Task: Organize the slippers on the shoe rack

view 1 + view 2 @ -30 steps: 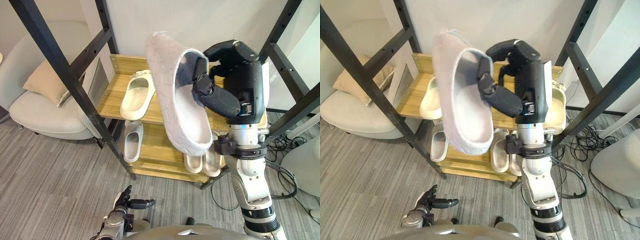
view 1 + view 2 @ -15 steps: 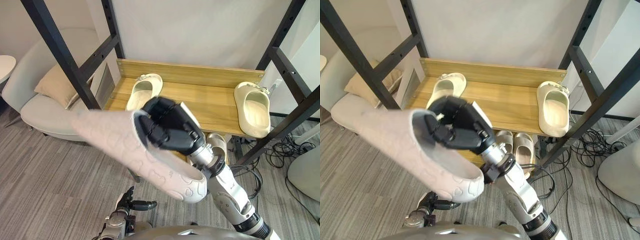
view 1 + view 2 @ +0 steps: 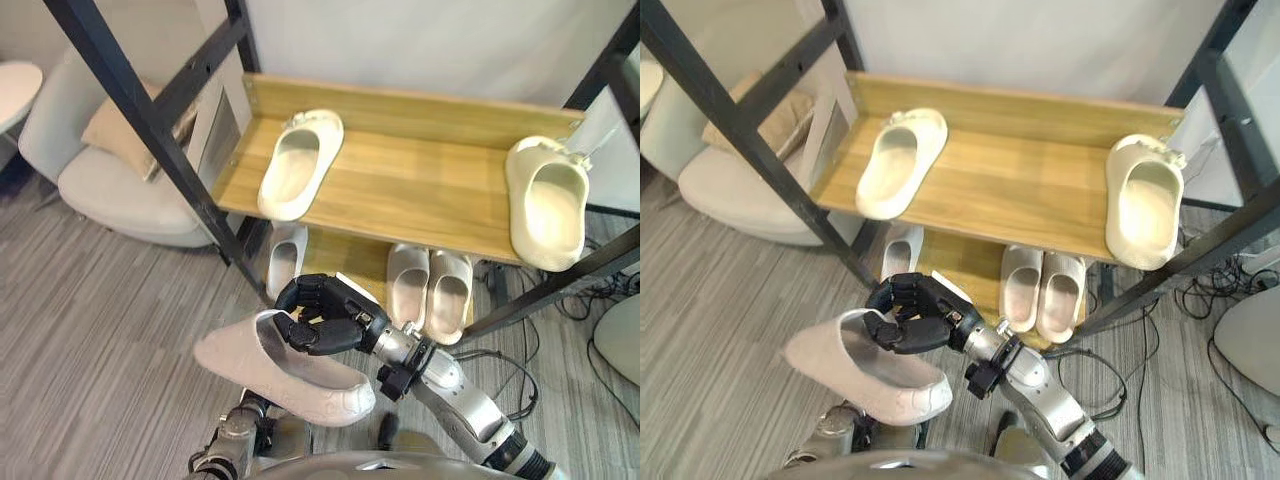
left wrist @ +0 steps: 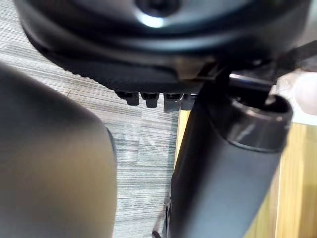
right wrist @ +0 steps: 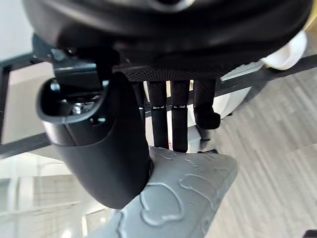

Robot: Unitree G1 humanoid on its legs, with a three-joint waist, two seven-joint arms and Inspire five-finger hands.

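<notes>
My right hand (image 3: 318, 316) is shut on a pale grey slipper (image 3: 285, 372) with embossed hearts, held in front of the wooden shoe rack (image 3: 420, 190). In the right wrist view the fingers (image 5: 171, 119) and thumb pinch the slipper's rim (image 5: 178, 198). The top shelf carries one cream slipper (image 3: 300, 165) at its left end and another (image 3: 548, 215) at its right end. On the lower shelf lie a single slipper (image 3: 285, 258) and a pair (image 3: 428, 290). My left hand (image 3: 236, 438) hangs idle at the bottom edge, below the held slipper.
Black frame posts (image 3: 150, 125) cross in front of the rack's left side, and another (image 3: 560, 285) crosses its right. A pale armchair with a beige cushion (image 3: 125, 135) stands to the left. Cables (image 3: 520, 345) lie on the grey carpet at the right.
My right arm has swung the grey slipper down from high before the rack to a lower spot in front of it. The camera has tilted down, so the rack sits higher in view.
</notes>
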